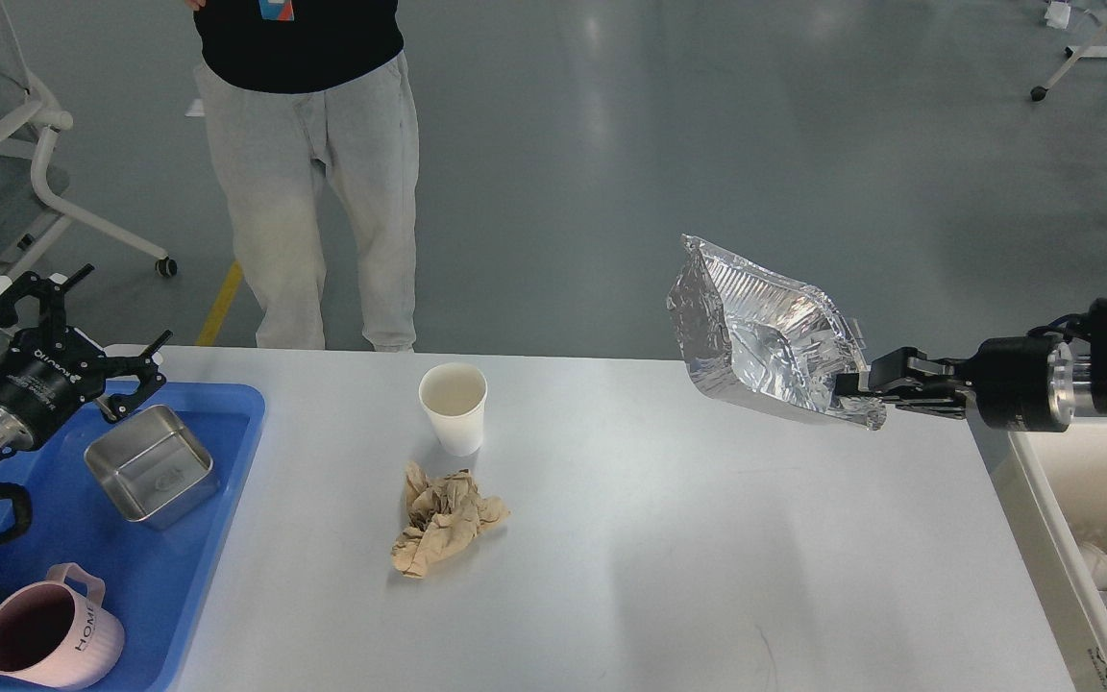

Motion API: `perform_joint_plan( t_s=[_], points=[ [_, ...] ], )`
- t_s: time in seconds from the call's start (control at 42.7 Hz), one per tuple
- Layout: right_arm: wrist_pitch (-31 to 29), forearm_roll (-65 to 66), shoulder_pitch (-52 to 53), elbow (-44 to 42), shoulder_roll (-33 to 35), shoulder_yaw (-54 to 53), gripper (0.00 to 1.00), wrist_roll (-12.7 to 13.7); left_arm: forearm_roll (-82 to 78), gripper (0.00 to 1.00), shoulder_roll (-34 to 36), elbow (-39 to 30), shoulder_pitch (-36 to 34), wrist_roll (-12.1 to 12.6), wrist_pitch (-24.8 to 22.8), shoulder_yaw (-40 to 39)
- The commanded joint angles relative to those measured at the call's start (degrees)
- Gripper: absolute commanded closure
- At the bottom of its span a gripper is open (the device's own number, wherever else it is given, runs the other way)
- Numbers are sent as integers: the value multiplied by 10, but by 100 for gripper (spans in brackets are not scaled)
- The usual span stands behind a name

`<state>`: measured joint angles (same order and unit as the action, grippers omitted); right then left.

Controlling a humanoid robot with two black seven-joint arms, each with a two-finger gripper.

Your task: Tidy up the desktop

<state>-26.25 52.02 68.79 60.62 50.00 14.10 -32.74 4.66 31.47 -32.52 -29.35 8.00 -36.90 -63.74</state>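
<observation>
The white-grey desktop (630,577) carries a white paper cup (454,407) and a crumpled brown paper wad (443,520) near its middle. My right gripper (856,392) is shut on the rim of a crumpled foil container (760,333) and holds it tilted in the air above the desktop's far right corner. My left gripper (73,332) is open and empty, hovering over the far left end of the blue tray (145,567).
The blue tray holds a square steel dish (152,464) and a pink mug (46,640). A beige bin (1106,524) with foil and white trash stands at the right of the desktop. A person (308,163) stands behind the desk.
</observation>
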Motion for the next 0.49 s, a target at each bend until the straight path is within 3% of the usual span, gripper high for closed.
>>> perform_joint_plan(
  t_s=[0.0,0.469],
  points=[
    [-1,-35,-2,-5,8,-6,100,0,0,2,-1,0,0,0,1,1],
    [2,-111,-26,-54,24,-39,100,-8,0,2,-2,1,0,0,1,2]
  ],
)
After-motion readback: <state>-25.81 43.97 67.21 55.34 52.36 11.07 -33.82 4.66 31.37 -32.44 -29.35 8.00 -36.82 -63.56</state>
